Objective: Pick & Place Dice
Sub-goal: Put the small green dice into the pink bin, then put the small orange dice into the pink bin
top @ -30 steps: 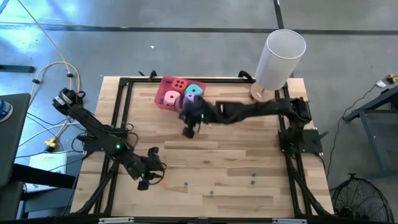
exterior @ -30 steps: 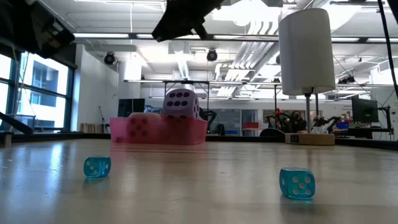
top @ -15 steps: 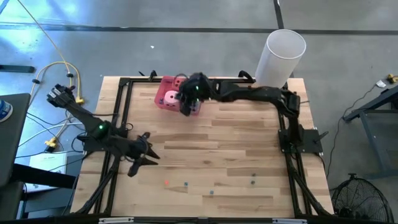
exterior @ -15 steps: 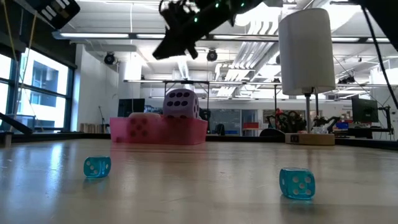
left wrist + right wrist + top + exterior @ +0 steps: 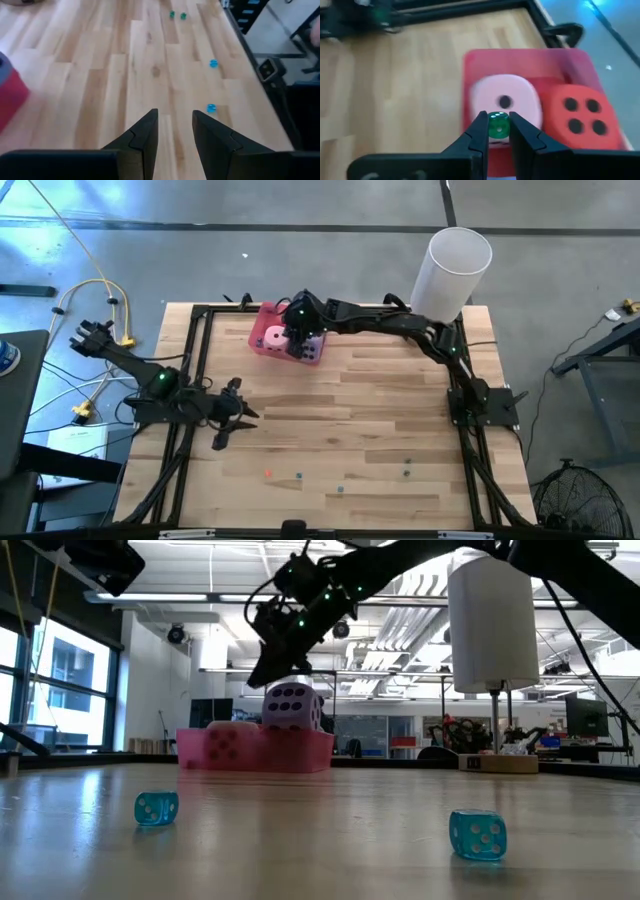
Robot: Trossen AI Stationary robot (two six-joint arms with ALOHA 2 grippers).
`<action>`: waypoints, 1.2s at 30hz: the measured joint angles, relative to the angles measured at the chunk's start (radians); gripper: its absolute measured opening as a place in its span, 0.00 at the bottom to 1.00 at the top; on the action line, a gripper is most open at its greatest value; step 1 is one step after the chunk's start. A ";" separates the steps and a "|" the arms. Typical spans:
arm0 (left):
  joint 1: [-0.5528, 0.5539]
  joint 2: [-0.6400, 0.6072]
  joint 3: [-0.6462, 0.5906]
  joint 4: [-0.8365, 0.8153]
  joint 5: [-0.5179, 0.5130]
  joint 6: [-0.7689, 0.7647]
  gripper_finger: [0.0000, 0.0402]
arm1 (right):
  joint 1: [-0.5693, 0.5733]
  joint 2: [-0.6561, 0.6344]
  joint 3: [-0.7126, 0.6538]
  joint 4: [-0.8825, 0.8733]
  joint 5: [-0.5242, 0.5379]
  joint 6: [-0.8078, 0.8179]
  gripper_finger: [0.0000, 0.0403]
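Tray point(image 5: 520, 62) holds pink die point(image 5: 504, 107), red die point(image 5: 580, 117); right tool point(image 5: 497, 131) clamps green die point(image 5: 498, 125); left tool point(image 5: 174, 131) apart.

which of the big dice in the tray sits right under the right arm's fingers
The pink die, one pip up. The right gripper, holding a tiny green die, hangs over it; the red die sits beside.

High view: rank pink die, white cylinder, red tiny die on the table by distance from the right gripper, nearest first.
1. Pink die: in the tray, right beside the right gripper, which holds a tiny green die.
2. Red tiny die: on the near part of the table.
3. White cylinder: at the table's far right corner, farthest.
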 joint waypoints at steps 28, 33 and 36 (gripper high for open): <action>0.099 -0.010 0.000 -0.092 -0.055 0.189 0.29 | 0.003 0.013 0.002 0.010 0.153 -0.070 0.28; 0.099 -0.010 0.000 -0.104 -0.054 0.189 0.29 | 0.003 0.013 0.002 0.010 0.149 -0.033 0.40; 0.099 -0.010 0.000 -0.105 -0.054 0.189 0.29 | 0.003 0.013 0.002 0.010 0.155 0.005 0.46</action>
